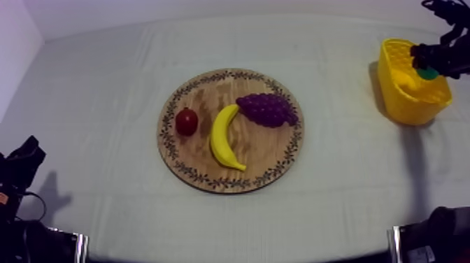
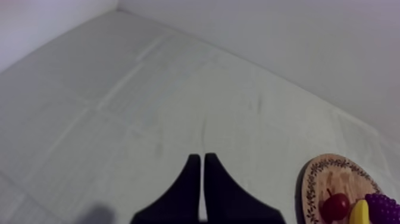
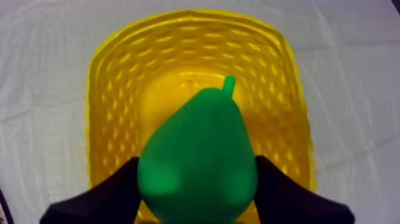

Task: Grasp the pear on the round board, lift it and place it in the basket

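Since the pear is a smooth toy, probably hollow plastic, I judge it light, stiff and a little slippery, so the widest part of its belly is the place to hold it. That is where my right end effector pinches it, one finger on each flank, directly above the open yellow basket. I see nothing in the way below it, though I cannot quite tell how high it hangs. Well apart, the wooden board carries a banana, a bunch of grapes and a small red fruit. My left end effector rests over bare tabletop, fingers pressed together.
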You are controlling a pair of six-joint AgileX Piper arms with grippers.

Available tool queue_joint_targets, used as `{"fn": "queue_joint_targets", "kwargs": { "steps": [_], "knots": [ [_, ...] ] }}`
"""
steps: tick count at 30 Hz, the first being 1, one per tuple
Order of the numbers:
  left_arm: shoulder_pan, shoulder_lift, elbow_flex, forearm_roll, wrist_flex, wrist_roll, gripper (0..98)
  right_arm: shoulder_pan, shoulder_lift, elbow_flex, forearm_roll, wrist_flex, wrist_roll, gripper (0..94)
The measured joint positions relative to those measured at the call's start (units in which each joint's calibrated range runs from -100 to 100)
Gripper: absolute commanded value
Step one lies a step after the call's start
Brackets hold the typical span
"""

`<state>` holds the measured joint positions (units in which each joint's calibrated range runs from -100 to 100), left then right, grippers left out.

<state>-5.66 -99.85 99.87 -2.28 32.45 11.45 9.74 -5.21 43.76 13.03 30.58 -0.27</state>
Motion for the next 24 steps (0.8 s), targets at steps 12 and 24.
{"fn": "queue_joint_targets", "kwargs": {
  "steps": [12, 24],
  "knots": [
    [0.00, 0.00, 0.00, 0.00, 0.00, 0.00, 0.1, 0.07, 0.34, 0.73, 2.88, -0.99, -3.75, 67.9],
    [0.00, 0.00, 0.00, 0.00, 0.00, 0.00, 0.1, 0.10, 0.41, 1.14, 2.84, -1.40, -2.77, 68.0]
  ]
}}
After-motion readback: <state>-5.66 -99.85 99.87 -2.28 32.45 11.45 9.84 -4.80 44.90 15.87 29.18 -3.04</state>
